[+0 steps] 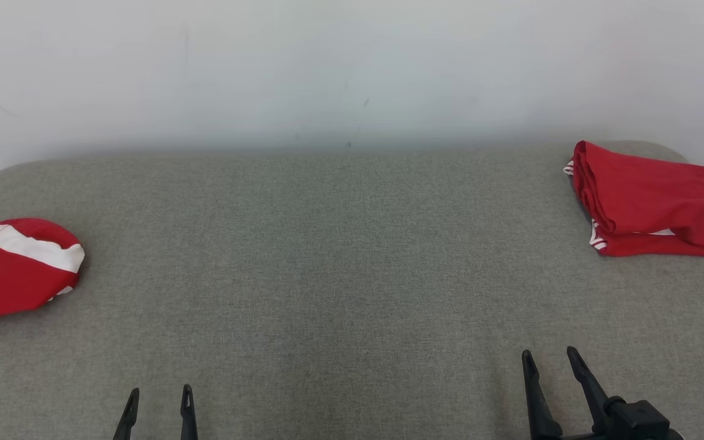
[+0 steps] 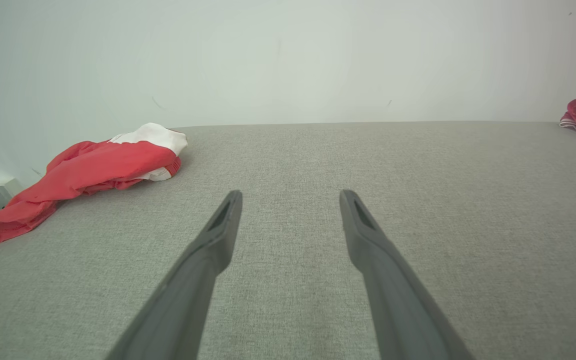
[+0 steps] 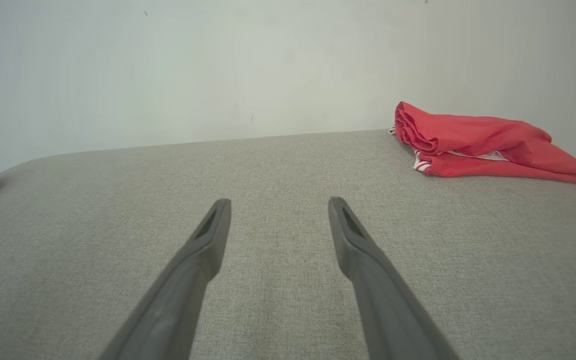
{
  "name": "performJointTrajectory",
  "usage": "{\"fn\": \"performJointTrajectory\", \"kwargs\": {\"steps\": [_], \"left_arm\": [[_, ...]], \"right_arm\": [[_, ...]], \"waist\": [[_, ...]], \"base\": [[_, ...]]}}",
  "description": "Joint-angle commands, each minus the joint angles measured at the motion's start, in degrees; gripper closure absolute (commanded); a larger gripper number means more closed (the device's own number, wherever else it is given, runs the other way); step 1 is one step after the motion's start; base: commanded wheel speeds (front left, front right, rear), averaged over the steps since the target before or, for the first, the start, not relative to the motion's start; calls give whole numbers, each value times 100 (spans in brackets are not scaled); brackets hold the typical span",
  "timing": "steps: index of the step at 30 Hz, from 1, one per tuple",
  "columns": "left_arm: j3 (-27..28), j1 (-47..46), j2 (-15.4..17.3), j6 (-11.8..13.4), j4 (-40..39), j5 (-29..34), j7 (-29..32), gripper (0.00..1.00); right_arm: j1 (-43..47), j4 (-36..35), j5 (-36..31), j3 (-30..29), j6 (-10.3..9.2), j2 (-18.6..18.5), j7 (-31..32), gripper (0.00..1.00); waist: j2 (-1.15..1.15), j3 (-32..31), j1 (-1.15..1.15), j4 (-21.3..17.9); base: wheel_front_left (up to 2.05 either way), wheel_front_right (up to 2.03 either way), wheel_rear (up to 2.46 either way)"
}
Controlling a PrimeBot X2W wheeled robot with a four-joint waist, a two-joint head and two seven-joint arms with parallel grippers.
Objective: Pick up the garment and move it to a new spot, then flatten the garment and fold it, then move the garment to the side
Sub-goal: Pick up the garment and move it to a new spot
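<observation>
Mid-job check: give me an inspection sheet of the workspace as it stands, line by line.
Surface: grey fabric surface, flat, far corners rounded.
Job's things: crumpled red-and-white garment at the left edge; folded red garment at the far right.
Clutter: nothing seen.
End effectors: left end effector open, holding nothing; right end effector open, holding nothing; both on the near side, apart from both garments.
Cables: nothing seen.
Surroundings: pale wall behind the surface.

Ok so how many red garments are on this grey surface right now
2. One crumpled garment lies at the left edge, partly cut off; one folded garment sits far right.
</observation>
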Motion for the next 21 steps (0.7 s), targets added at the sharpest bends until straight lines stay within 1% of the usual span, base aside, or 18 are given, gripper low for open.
{"fn": "performJointTrajectory", "kwargs": {"steps": [1,6,7,11,18,19,21], "left_arm": [[8,37,-10,10,8,-33,-18,0],[37,30,-10,19,18,-47,-18,0],[27,18,-10,-14,-17,-96,-18,0],[54,42,-8,40,-13,-107,-18,0],[145,33,-8,106,16,-242,-18,0],[145,33,-8,106,16,-242,-18,0],[177,27,-7,114,74,-301,-18,0]], "right_arm": [[63,24,-3,-11,7,11,0,0],[73,28,-29,-21,7,11,0,0],[82,20,-27,-34,7,11,-1,0],[127,20,-35,-11,7,11,0,0],[179,21,-1,-38,7,11,0,0],[179,21,-1,-38,7,11,0,0],[192,16,5,-37,7,11,0,0]], "waist": [[0,-7,0,15],[0,-20,0,81],[0,-20,0,110],[0,-25,0,279],[0,-34,0,844],[0,-34,0,844],[0,-35,0,1050]], "base": [[0,0,0],[0,0,0],[0,0,0],[0,0,0],[0,0,0],[0,0,0],[0,0,0]]}}
